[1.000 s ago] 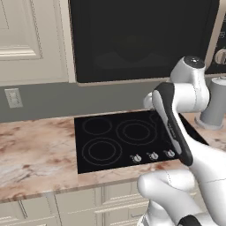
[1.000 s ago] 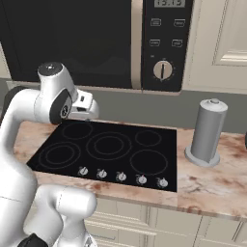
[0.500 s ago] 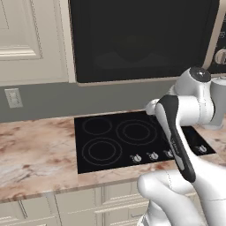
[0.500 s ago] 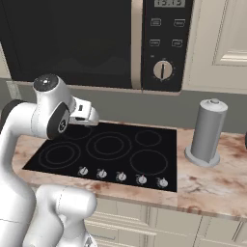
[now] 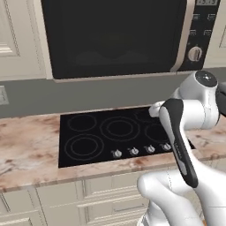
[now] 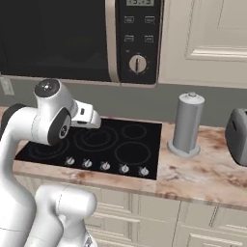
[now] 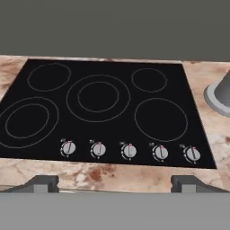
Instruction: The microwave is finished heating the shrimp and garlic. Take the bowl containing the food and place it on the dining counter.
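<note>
Both base views have shifted against the earlier pictures, so the base has driven: the microwave [image 5: 114,37] and its control panel [image 6: 137,41] now sit more squarely ahead, and the arm has folded lower over the counter [image 5: 28,150].

Progress: nothing of the task is done. The microwave door is closed; behind its dark glass, the bowl, shrimp and garlic cannot be made out, though the task places them inside. Opening the door, lifting the bowl out and carrying it to the dining counter all remain.

Gripper [image 7: 114,184]: in the hand view, two dark fingertips [image 7: 42,183] rise at 7 and 5 o'clock, well apart, with nothing between them. The hand looks down on the cooktop [image 7: 101,108], not at the microwave.

Materials and shapes: the microwave is a black box with a glossy door, a pale vertical handle and a round knob [image 6: 138,63] on the panel at 3 o'clock of the door. The cooktop is flat black glass with thin ring markings and five small metal knobs along its near edge. The counter is pinkish-brown marbled stone. A grey cylindrical canister [image 6: 187,124] stands at 3 o'clock of the cooktop.
</note>
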Available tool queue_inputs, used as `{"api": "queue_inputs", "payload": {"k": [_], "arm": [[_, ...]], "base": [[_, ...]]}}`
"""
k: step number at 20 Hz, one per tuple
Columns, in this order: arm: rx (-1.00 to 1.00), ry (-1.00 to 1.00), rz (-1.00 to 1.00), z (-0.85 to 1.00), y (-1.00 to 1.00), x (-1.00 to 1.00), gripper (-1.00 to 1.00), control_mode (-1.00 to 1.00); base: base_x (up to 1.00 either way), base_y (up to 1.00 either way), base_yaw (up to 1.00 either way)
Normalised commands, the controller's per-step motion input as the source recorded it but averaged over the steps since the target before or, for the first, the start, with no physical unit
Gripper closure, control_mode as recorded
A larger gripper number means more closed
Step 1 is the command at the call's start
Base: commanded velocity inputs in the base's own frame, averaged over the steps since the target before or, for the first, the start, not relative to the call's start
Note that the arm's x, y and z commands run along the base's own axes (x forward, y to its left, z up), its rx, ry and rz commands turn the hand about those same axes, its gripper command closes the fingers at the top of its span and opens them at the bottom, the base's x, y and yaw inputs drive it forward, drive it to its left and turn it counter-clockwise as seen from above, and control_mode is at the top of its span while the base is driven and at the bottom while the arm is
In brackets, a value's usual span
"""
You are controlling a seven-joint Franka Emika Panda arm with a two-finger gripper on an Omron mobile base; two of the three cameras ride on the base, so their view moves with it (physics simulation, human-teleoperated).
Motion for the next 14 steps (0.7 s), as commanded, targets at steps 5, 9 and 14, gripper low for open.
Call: {"api": "queue_inputs", "payload": {"k": [5, 9, 14], "arm": [[0.0, 0.0, 0.0, 0.0, 0.0, 0.0, -1.0, 1.0], [0.0, 0.0, 0.0, 0.0, 0.0, 0.0, -1.0, 1.0], [0.0, 0.0, 0.0, 0.0, 0.0, 0.0, -1.0, 1.0]], "base": [[-0.41, -0.48, 0.0], [-0.29, -0.32, 0.0], [-0.04, -0.01, 0.0]]}}
